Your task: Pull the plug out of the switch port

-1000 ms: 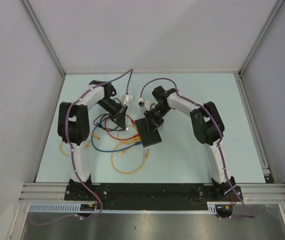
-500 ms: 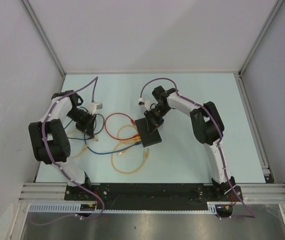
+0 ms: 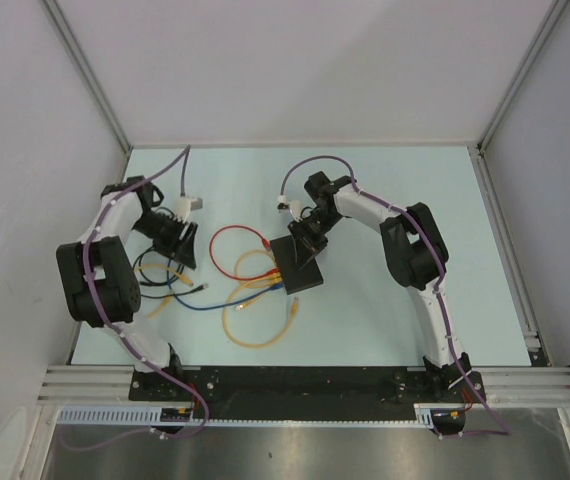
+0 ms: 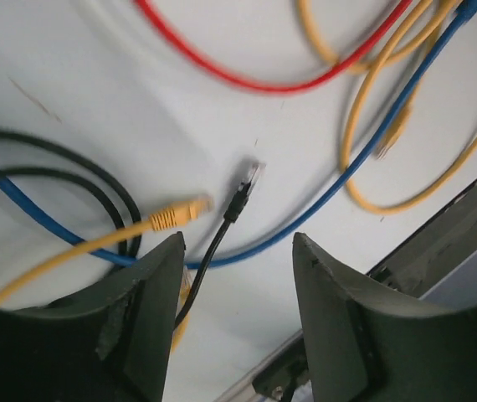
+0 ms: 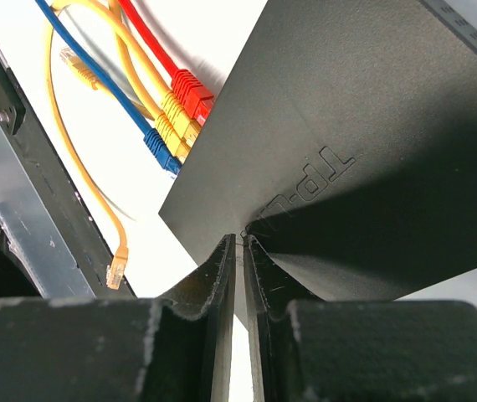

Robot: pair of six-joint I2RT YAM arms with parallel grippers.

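The black switch (image 3: 297,268) lies mid-table, its flat top filling the right wrist view (image 5: 372,126). Red (image 5: 190,88), yellow (image 5: 171,117) and blue (image 5: 161,149) plugs sit in its edge sockets. My right gripper (image 5: 240,239) is shut, its tips resting on the switch's top near a corner (image 3: 308,240). Far to the left, my left gripper (image 3: 183,258) is open above the table (image 4: 238,243). A black-cable plug (image 4: 243,191) lies loose on the table just ahead of its jaws, touching neither finger.
Loose cables cover the table between the arms: a red loop (image 3: 233,240), yellow loops (image 3: 260,325), a blue cable (image 4: 322,193) and a free yellow plug (image 4: 180,211). A black rail (image 3: 295,385) runs along the near edge. Grey walls enclose the table.
My left arm swung from beside the switch to the far left, carrying the black cable. Its jaws then opened and the black plug now lies free. The right arm stayed put.
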